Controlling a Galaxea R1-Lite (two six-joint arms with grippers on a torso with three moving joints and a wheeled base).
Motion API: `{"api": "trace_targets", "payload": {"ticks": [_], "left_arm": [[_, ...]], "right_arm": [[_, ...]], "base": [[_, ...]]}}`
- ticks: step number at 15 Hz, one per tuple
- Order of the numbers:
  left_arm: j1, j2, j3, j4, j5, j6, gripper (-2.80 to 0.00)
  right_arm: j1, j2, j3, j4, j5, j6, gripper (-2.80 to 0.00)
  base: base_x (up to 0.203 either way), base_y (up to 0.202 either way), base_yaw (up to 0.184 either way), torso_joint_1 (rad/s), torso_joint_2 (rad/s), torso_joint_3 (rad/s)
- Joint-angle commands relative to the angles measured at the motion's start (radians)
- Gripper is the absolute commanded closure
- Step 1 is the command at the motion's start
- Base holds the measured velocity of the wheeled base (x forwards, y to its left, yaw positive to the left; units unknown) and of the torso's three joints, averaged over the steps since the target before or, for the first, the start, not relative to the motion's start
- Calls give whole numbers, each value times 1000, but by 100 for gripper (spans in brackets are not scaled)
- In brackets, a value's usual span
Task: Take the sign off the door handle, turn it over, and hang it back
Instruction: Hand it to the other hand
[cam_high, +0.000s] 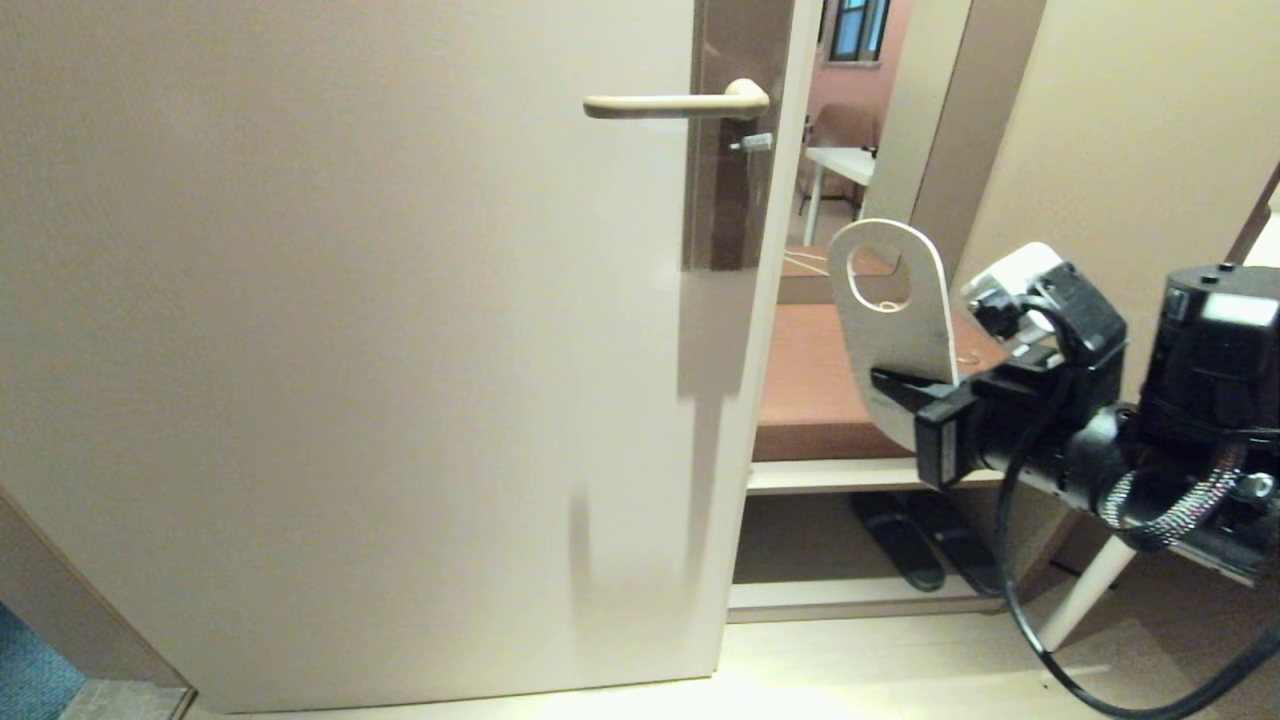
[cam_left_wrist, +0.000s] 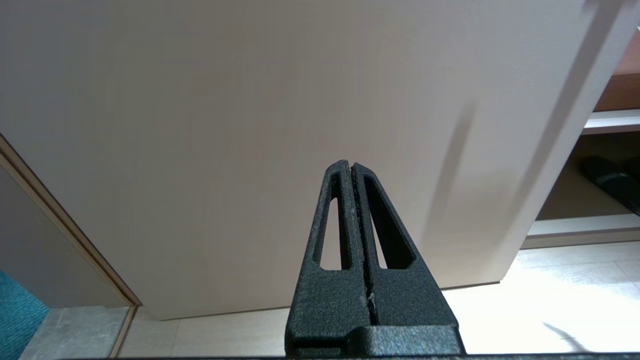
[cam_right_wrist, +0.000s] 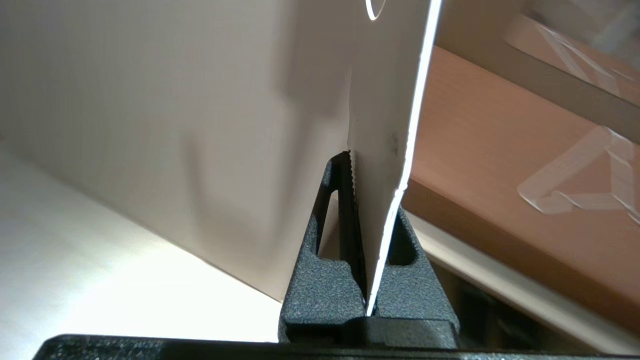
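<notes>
The sign (cam_high: 905, 345) shows its white side and stands upright with its round hole on top, off the door and to the right of its edge. My right gripper (cam_high: 888, 388) is shut on the sign's lower end. In the right wrist view the sign (cam_right_wrist: 385, 100) rises edge-on from between the fingers of the right gripper (cam_right_wrist: 371, 172). The door handle (cam_high: 680, 103) is a beige lever on a brown plate (cam_high: 725, 200), up and left of the sign, with nothing hanging on it. My left gripper (cam_left_wrist: 351, 165) is shut and empty, low in front of the door.
The beige door (cam_high: 350, 350) fills the left and stands ajar. Behind the sign is a brown bench top (cam_high: 810, 390) with dark slippers (cam_high: 900, 540) under it. A thin clothes hanger (cam_right_wrist: 575, 185) lies on the bench. A white table (cam_high: 840, 160) shows through the gap.
</notes>
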Motion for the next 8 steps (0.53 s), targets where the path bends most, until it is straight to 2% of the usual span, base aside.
{"api": "trace_targets", "payload": {"ticks": [1, 8], "left_arm": [[0, 1, 0, 0, 0, 0, 0], [0, 1, 0, 0, 0, 0, 0]], "right_arm": [[-73, -109, 76, -4, -1, -8, 0], [-304, -420, 322, -3, -62, -26, 0]], "base": [[0, 0, 0, 0, 0, 0], [0, 0, 0, 0, 0, 0]]}}
